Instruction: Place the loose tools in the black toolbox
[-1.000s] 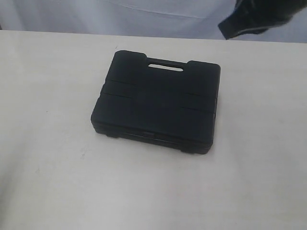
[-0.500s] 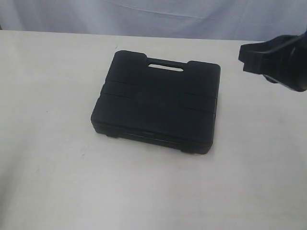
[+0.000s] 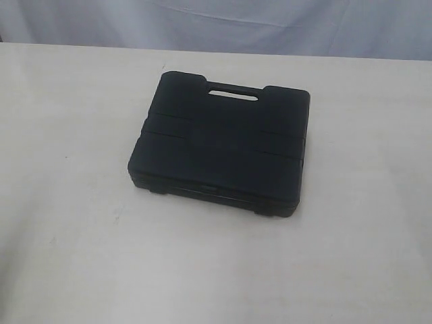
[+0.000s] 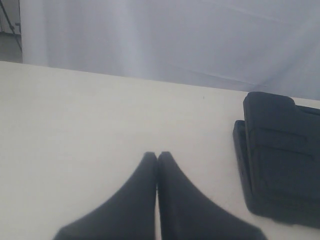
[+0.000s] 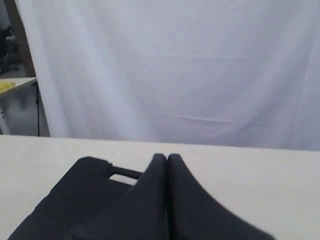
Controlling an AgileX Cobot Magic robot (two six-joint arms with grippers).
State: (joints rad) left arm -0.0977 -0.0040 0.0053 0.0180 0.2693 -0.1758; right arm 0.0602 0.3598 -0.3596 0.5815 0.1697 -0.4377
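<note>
The black toolbox (image 3: 223, 145) lies shut and flat in the middle of the white table (image 3: 67, 135), its handle slot at the far side. It also shows in the left wrist view as the toolbox (image 4: 280, 160) and in the right wrist view as the toolbox (image 5: 75, 195). No loose tools are in view. My left gripper (image 4: 157, 155) is shut and empty, off to one side of the box above bare table. My right gripper (image 5: 166, 157) is shut and empty, high up and well away from the box. Neither arm appears in the exterior view.
A pale cloth backdrop (image 3: 216, 20) hangs behind the table's far edge. In the right wrist view a grey table (image 5: 15, 105) stands past the backdrop's edge.
The right arm swung from the upper right corner down the right edge of the exterior view and has left it. The toolbox has not moved.
</note>
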